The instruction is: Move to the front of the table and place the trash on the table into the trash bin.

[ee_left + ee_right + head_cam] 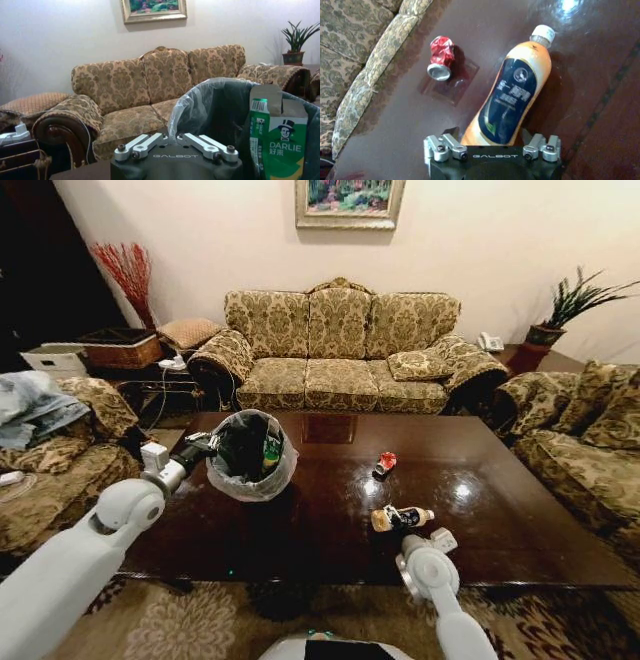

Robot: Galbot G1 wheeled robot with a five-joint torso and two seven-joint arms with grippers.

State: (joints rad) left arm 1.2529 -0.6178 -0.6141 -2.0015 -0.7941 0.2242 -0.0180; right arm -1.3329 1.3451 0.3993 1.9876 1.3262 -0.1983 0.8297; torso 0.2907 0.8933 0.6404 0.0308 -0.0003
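Right gripper (492, 140), jaws spread, straddles the base end of the tan plastic bottle w/ dark label (512, 99), which lies on its side on the glossy dark brown wooden table (330, 530); whether the pads touch it you can't tell. Left gripper (176, 140) is clamped on the crinkly plastic liner at the rim of the small round black trash bin (250, 455), which stands on the table's left part w/ a green-yellow carton tube (277, 144) inside. Crushed red can (441, 56) lies near the bottle, apart from it. Judged: bottle light, rigid, round, so prone to roll or slip on the polish; grip mid-body across the label. Near table edge is close to your right wrist; open tabletop lies btwn bottle and bin.
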